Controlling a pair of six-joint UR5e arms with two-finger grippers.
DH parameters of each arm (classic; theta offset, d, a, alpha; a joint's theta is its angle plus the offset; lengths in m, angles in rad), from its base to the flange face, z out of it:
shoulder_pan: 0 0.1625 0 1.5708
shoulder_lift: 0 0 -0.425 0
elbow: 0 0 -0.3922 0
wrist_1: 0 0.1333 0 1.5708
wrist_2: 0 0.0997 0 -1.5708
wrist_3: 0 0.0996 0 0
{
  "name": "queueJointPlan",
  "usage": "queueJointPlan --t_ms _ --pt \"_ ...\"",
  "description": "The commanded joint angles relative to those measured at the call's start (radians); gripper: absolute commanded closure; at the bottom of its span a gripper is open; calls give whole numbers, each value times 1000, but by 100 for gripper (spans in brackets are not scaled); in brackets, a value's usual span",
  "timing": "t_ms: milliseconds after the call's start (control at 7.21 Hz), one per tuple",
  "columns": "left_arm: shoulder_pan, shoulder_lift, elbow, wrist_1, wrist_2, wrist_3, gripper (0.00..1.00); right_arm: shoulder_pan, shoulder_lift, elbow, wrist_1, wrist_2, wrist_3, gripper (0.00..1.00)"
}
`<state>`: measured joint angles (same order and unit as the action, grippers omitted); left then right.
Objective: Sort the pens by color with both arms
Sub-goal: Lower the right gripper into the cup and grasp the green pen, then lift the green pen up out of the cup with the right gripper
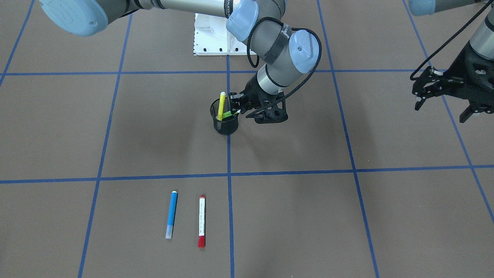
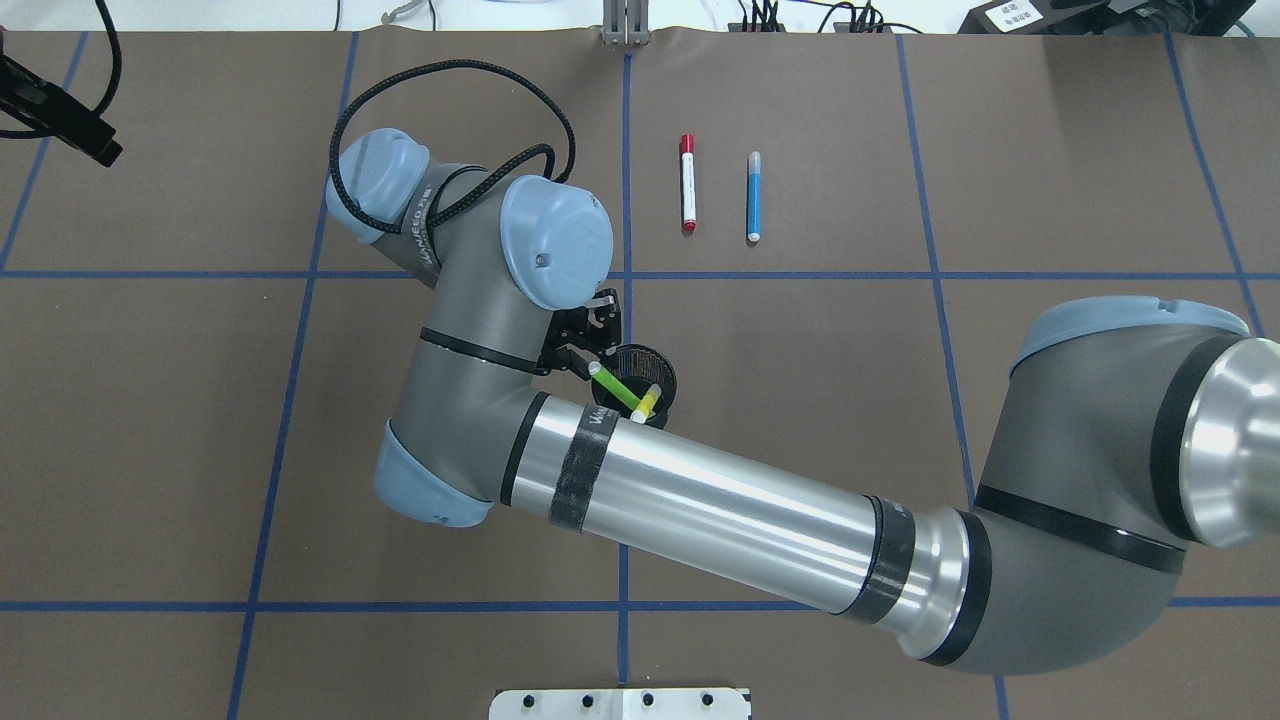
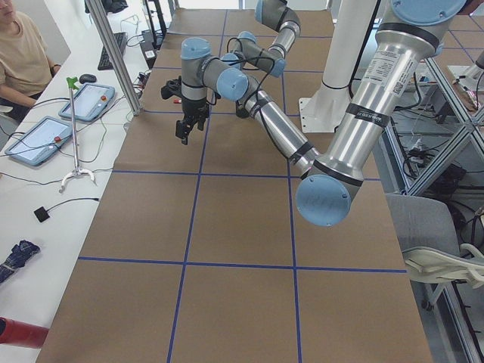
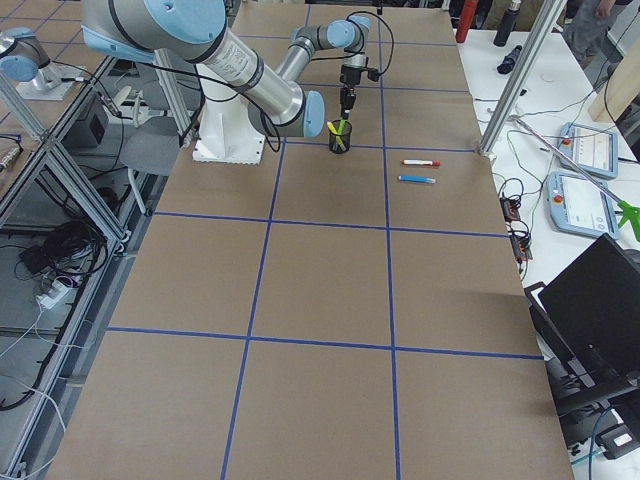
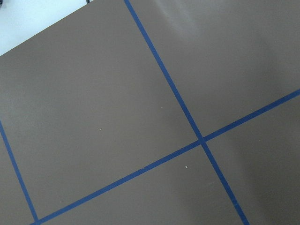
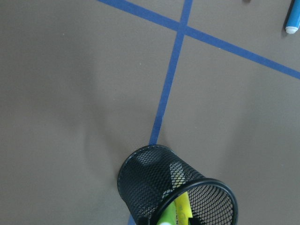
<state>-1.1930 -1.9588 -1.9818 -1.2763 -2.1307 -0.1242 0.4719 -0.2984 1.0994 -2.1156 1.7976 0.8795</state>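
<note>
Mesh cup point(image 1: 225, 126) | yellow pen point(image 1: 221, 106), green pen point(image 2: 620, 388) inside | right claw point(image 1: 236, 103) at green pen, grip unclear | left claw point(image 1: 442, 110) wide

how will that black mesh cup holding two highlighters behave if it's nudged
The black mesh cup looks light, being open wire mesh, so it would probably slide easily. It is narrow, and the yellow highlighter and green highlighter lean out above its rim, so a sideways pull may tip it.
</note>
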Motion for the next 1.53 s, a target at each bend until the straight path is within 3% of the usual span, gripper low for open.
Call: queueJointPlan --t_ms 0,139,277,694,1387 --pt "1 0 0 0 0 0 1 -1 -4 0 0 -3 1 62" --pt "1 0 0 0 0 0 1 1 -2 0 0 -3 1 87" --pt "1 0 0 0 0 0 1 1 -1 7 0 -1 1 100" --pt "1 -2 0 0 -2 0 1 10 -4 55 -7 -4 3 100" --pt "3 -6 1 0 -2 -6 1 149 10 340 -9 -95 59 100"
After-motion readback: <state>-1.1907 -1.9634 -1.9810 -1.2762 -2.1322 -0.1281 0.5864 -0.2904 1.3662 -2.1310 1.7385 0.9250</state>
